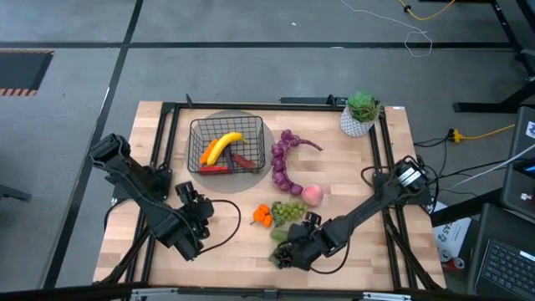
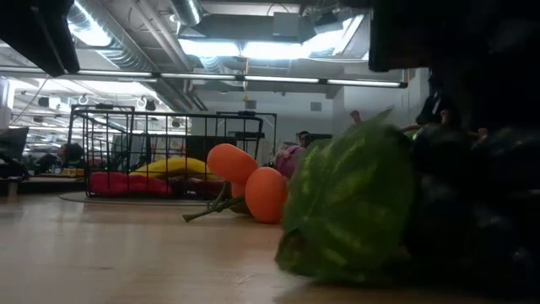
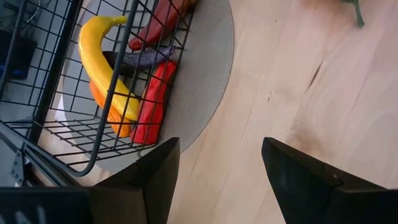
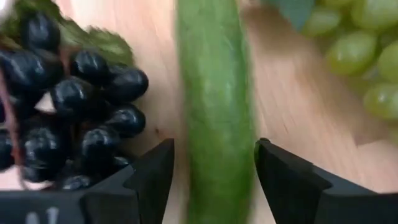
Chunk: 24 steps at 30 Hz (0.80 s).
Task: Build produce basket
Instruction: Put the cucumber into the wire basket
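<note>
Low in the high view, the right gripper [image 1: 288,253] hangs over the cucumber [image 4: 214,106], fingers spread either side of it, not closed; dark grapes [image 4: 74,106] lie just beside. Lower left, the left gripper [image 1: 199,219] hangs spread and empty above bare wood. Higher up, green grapes [image 1: 288,211] and orange pieces [image 1: 262,216]. Upper centre, the basket [image 1: 199,127] holds a banana [image 1: 222,145] and red chillies [image 1: 242,159].
</note>
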Each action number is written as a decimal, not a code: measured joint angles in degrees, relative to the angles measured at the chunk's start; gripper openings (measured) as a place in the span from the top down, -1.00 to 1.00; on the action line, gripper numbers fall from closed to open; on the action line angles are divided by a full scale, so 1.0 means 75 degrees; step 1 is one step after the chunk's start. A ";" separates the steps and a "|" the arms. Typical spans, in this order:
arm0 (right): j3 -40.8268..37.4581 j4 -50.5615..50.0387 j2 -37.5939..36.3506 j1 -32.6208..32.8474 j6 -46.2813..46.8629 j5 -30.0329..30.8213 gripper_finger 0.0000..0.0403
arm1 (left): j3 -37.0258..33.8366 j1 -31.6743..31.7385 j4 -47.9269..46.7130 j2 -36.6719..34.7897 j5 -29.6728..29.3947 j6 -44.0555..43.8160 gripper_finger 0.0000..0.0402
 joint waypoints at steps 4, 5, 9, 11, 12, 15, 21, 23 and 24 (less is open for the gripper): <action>0.0020 0.0086 0.0127 -0.0043 0.0011 0.0070 -0.10 | 0.0000 0.0000 0.0001 0.0000 0.0000 0.0000 -0.12; 0.0016 0.0082 0.0174 -0.0047 0.0042 0.0081 -0.10 | 0.0000 0.0000 0.0001 0.0000 0.0000 0.0001 -0.12; 0.0011 0.0081 0.0211 -0.0095 0.0478 0.0134 -0.10 | 0.0000 0.0000 0.0001 0.0000 0.0000 0.0003 -0.12; 0.0011 0.0060 0.0211 -0.0133 0.0874 0.0186 -0.08 | 0.0000 0.0000 0.0004 0.0000 0.0000 0.0003 -0.12; 0.0011 0.0065 0.0211 -0.0140 0.1015 0.0326 -0.06 | 0.0000 0.0000 0.0008 0.0000 0.0000 0.0003 -0.12; 0.0011 0.0070 0.0211 -0.0149 0.1049 0.0859 0.06 | 0.0000 0.0000 0.0027 0.0000 0.0000 0.0003 -0.12; 0.0011 0.0123 0.0211 -0.0212 0.1225 0.0960 0.44 | 0.0000 0.0000 0.0030 0.0000 0.0003 0.0027 -0.12; 0.0011 0.0191 0.0211 -0.0219 0.1234 0.0958 0.52 | 0.0000 0.0000 0.0030 0.0000 0.0003 0.0029 -0.12; 0.0011 0.0213 0.0211 -0.0223 0.1299 0.0958 0.53 | 0.0000 0.0000 0.0030 0.0000 0.0003 0.0029 -0.12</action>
